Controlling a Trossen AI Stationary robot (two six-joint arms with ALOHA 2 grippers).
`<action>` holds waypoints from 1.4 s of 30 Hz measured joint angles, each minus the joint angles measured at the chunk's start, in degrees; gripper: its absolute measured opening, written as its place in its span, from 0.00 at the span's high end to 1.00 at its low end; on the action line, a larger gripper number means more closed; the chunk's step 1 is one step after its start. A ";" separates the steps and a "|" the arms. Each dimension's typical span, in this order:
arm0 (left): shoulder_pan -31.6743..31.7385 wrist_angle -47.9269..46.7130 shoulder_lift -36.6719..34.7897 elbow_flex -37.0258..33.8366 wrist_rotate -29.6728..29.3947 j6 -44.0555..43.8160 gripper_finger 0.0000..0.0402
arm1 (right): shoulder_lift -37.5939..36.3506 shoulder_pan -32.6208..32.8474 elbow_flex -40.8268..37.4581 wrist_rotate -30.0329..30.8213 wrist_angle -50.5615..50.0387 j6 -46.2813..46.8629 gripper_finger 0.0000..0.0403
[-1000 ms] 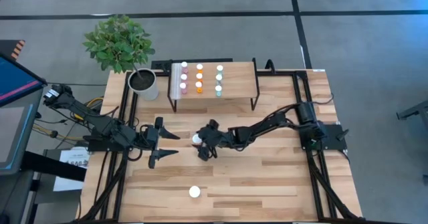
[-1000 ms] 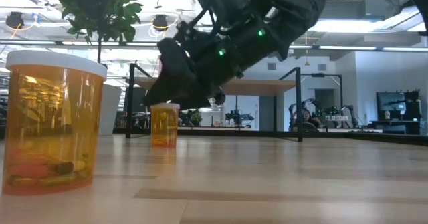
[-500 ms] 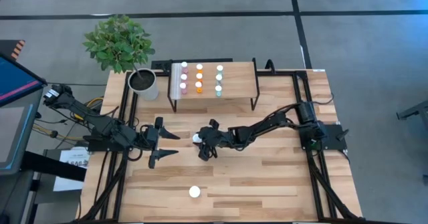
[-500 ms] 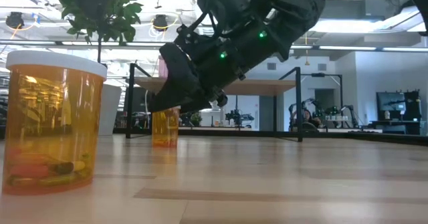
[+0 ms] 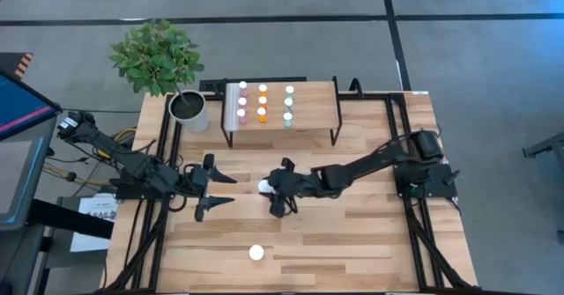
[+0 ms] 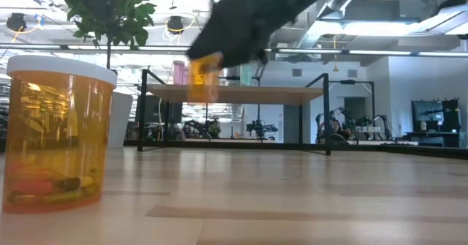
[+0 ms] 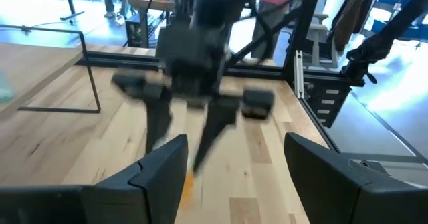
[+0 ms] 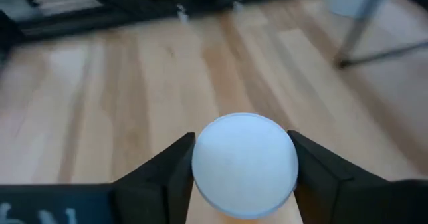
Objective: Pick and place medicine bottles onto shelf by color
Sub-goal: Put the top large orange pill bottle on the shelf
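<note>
My right gripper (image 5: pixel 270 189) is shut on a larger orange medicine bottle (image 6: pixel 203 75) with a wide white cap (image 8: pixel 244 162), in the air over the table's middle. My left gripper (image 5: pixel 217 194) waits open to its left, fingers (image 7: pixel 164 174) apart with nothing between them. A second larger orange bottle (image 5: pixel 256 253) stands on its base near the table's front edge, close to the low view's camera (image 6: pixel 55 135). The shelf (image 5: pixel 313 101) at the far side carries several tiny pink, orange and teal bottles (image 5: pixel 263 101) in rows. My right gripper pinches the bottle at its white cap, one finger (image 8: pixel 170 177) on each side of the cap's rim (image 8: pixel 200 174). The fingers come from the table's right side, slanting downward. The bottle hangs cap up, lifted clear of the table (image 6: pixel 203 75), about level with the shelf top.
A white plant pot (image 5: pixel 190 112) with a leafy plant stands at the far left beside the shelf. Black frame rails (image 5: pixel 392 123) run along both table sides. Bare wood (image 5: pixel 352 242) lies at the near right.
My right gripper has taken hold of the orange bottle, which stood on the table, and raised it clear to about shelf-top height, drifting a little to the right. The left arm has kept still.
</note>
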 joint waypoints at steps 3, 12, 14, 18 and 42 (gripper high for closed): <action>-0.11 0.04 -0.40 -0.02 1.25 -0.23 0.41 | -4.96 1.74 -1.16 5.17 -5.13 0.09 0.47; -0.13 0.42 -0.38 -0.02 1.41 -0.34 0.41 | -24.25 1.79 -12.87 16.70 -9.70 0.78 0.45; -0.13 0.98 -0.38 -0.02 1.39 -0.12 0.41 | -28.72 -0.57 -15.62 18.32 -9.86 0.76 0.46; -0.13 2.13 -0.32 -0.02 1.34 0.70 0.41 | -34.63 -7.80 -17.80 18.27 -8.58 -1.32 0.46; 0.01 2.22 -0.32 -0.02 -0.51 2.36 0.41 | -22.12 -38.27 -11.79 0.14 -3.23 -6.41 0.45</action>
